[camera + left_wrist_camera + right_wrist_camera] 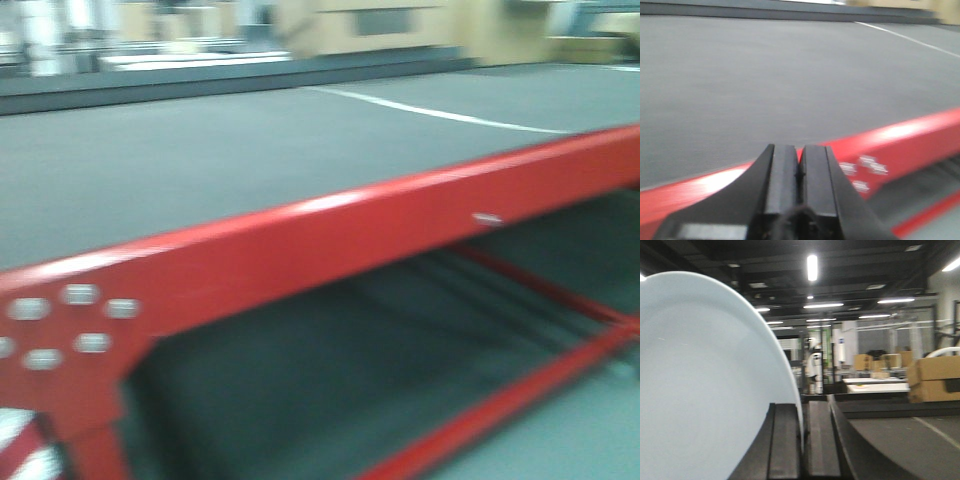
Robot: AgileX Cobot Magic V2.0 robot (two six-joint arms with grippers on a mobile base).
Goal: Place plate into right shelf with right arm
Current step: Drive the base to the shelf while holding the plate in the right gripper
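Note:
A pale blue plate (700, 380) fills the left of the right wrist view, held upright on edge. My right gripper (802, 412) is shut on the plate's rim, which sits between the two black fingers. My left gripper (799, 152) is shut and empty, held above a red metal beam (900, 137) and a grey table top. The red table frame (330, 245) crosses the front view diagonally, with thinner red bars (520, 390) lower right. Neither gripper nor the plate shows in the front view, and all views are blurred.
Grey table top (200, 150) with a white line (440, 115) stretches beyond the frame. A bolted red plate (65, 325) joins the beam at lower left. Cardboard boxes (935, 377) and tables stand far off in the right wrist view.

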